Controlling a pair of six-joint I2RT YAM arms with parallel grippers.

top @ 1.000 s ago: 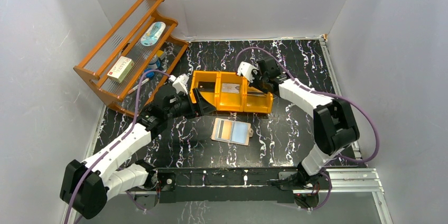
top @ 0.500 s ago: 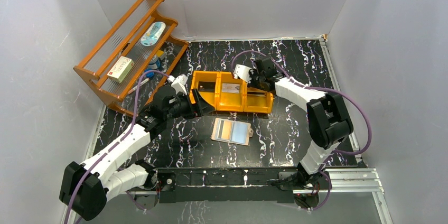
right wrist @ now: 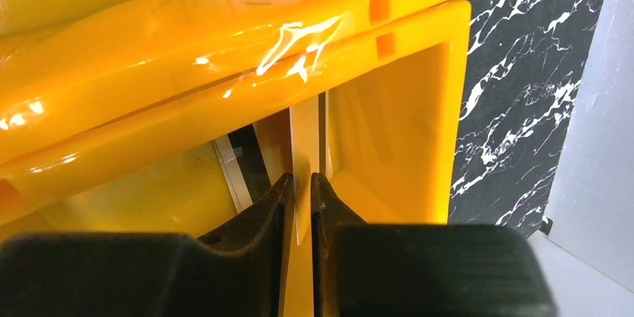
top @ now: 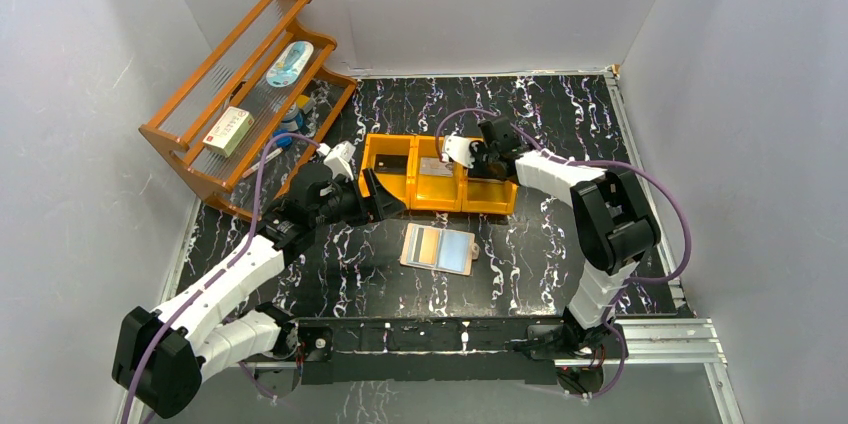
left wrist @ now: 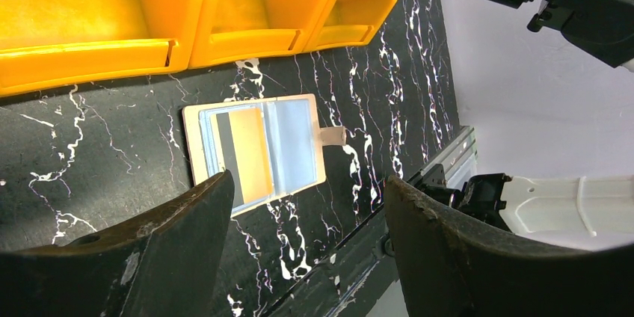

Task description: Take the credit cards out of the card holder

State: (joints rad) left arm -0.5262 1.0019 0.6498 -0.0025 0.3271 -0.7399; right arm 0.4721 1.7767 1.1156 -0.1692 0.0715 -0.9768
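The card holder (top: 438, 248) lies open on the black marbled table, tab to the right; it also shows in the left wrist view (left wrist: 295, 145). An orange card with a dark stripe (left wrist: 243, 154) sits in its left sleeve. My left gripper (top: 385, 196) is open and empty, just left of and above the holder, its gap (left wrist: 306, 182) over the holder's near edge. My right gripper (top: 487, 166) is inside the right compartment of the orange tray (top: 440, 206). In the right wrist view it (right wrist: 300, 177) is slightly open, with a thin pale card (right wrist: 305, 134) edge-on between its fingers.
A greyish card (top: 436, 166) lies in the tray's middle compartment. A wooden rack (top: 240, 94) with small boxes and bottles stands at the back left. White walls close in three sides. A metal rail (top: 640, 336) runs along the near edge.
My right gripper has moved left and down into the tray's right compartment with the card. The left arm and the card holder have barely moved.
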